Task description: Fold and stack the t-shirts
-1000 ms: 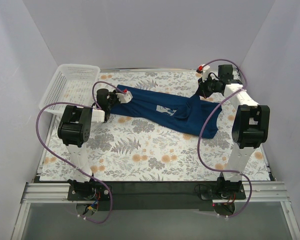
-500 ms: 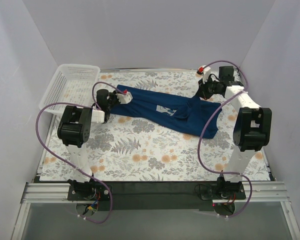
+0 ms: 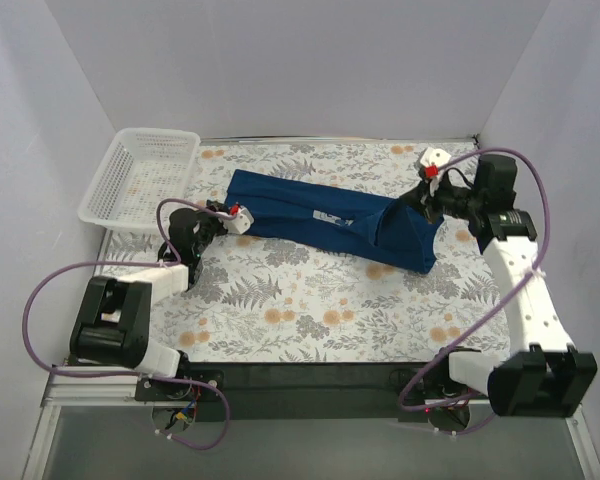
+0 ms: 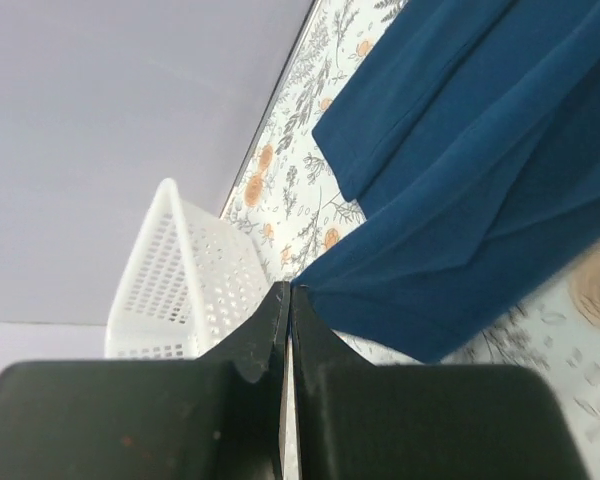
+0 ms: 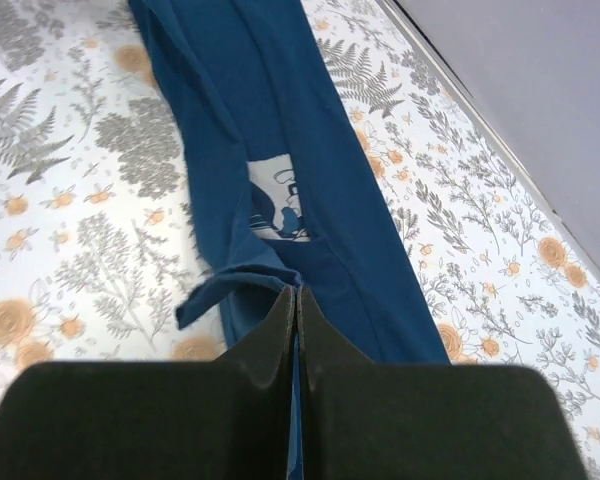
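The dark navy t-shirt lies stretched in a long folded band across the far half of the floral table, its pale chest graphic facing up. My left gripper is shut on the shirt's left end; in the left wrist view the jaws pinch a corner of the blue cloth. My right gripper is shut on the shirt's right end; in the right wrist view the jaws clamp a fold of cloth just below the graphic.
A white lattice basket stands at the far left corner, also in the left wrist view. White walls enclose the table on three sides. The floral tablecloth covers the near half in front of the shirt.
Both arms have risen and stretched out, their elbows moving toward the near edge. Both grippers kept their hold and shifted slightly nearer; the shirt's held ends are now lifted higher.
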Controlling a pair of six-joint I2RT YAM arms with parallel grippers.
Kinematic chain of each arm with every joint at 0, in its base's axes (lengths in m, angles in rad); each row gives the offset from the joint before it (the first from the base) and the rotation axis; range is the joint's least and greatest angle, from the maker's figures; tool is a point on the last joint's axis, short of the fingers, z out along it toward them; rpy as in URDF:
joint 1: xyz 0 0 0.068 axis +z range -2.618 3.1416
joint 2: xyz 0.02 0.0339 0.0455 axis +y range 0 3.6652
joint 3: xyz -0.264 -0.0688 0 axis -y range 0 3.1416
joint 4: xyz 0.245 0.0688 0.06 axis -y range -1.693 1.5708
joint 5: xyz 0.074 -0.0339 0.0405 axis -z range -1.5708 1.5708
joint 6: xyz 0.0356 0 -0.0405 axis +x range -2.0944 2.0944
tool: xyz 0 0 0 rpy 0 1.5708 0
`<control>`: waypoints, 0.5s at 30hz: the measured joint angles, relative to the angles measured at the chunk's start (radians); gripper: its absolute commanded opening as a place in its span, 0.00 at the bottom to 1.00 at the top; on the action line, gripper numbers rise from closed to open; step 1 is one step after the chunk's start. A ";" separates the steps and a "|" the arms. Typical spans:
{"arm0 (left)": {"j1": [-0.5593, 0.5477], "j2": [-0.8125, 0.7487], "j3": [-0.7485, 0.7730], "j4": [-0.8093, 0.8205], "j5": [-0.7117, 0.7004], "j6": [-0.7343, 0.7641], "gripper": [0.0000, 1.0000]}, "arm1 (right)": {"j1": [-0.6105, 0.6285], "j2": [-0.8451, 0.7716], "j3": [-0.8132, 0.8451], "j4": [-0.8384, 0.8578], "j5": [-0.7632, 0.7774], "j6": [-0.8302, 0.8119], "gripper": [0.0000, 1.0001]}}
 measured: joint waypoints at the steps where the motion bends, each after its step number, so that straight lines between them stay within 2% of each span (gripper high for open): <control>1: 0.000 -0.057 -0.036 -0.006 0.003 -0.005 0.00 | 0.000 -0.052 -0.024 -0.011 -0.009 -0.009 0.01; 7: -0.006 -0.317 -0.193 -0.091 0.028 -0.025 0.00 | 0.000 -0.334 -0.154 -0.111 -0.021 -0.050 0.01; 12: -0.016 -0.492 -0.320 -0.159 0.025 -0.069 0.00 | 0.000 -0.487 -0.274 -0.176 0.017 -0.072 0.01; 15: -0.020 -0.565 -0.344 -0.230 0.014 -0.081 0.00 | 0.000 -0.544 -0.301 -0.232 0.055 -0.072 0.01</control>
